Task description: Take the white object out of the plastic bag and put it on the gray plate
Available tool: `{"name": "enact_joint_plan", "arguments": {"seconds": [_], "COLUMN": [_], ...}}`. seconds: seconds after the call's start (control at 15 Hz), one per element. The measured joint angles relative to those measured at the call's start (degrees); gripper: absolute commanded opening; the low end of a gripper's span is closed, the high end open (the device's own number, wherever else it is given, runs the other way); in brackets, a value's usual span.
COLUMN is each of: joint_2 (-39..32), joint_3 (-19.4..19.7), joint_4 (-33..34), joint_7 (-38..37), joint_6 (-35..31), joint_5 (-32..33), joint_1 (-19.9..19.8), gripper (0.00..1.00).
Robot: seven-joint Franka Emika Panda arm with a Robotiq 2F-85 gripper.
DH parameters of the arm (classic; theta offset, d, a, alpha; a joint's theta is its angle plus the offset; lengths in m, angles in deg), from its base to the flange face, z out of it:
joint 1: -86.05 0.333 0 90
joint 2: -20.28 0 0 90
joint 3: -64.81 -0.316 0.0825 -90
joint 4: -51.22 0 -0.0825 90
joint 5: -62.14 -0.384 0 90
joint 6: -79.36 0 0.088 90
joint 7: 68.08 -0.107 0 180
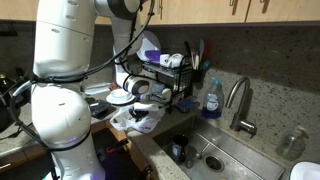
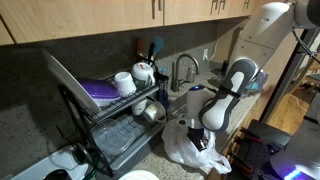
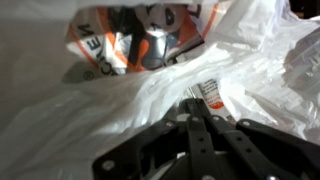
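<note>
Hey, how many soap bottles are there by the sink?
1. The blue plastic soap bottle stands between the black wire dish rack and the curved metal faucet; others may be hidden.

In an exterior view the camera stands close behind the robot arm [image 1: 60, 95], so its big white body fills the near side; it looks past the arm to the dish rack [image 1: 170, 80] and down into the sink [image 1: 215, 150]. In an exterior view the camera sits right by the dish rack [image 2: 110, 120] and looks back the other way, to the robot arm [image 2: 232, 90] farther off. Both exterior views share the rack, the tap [image 1: 240, 100] and the plastic bag [image 1: 135, 120]. The wrist view looks out along the gripper [image 3: 198, 108]; it is very close to the plastic bag [image 3: 130, 105], which fills most of it.
</note>
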Motion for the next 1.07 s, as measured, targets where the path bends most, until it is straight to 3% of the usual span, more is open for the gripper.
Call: {"name": "enact_joint_plan", "arguments": {"seconds": [0.47,0.73,1.07], "joint_2": [9.84,13.07,10.85], "joint_3": [-2.75,0.48,4.27], "joint_4": [-1.79,-2.60,-3.57], "joint_7": [0.13,0.12,0.31], "joint_6": [4.81,5.47,4.91], "joint_5": [-6.91,-6.74,-5.77], "joint_1": [0.03,2.97,4.86], "gripper": [0.03,0.03,0.03]}}
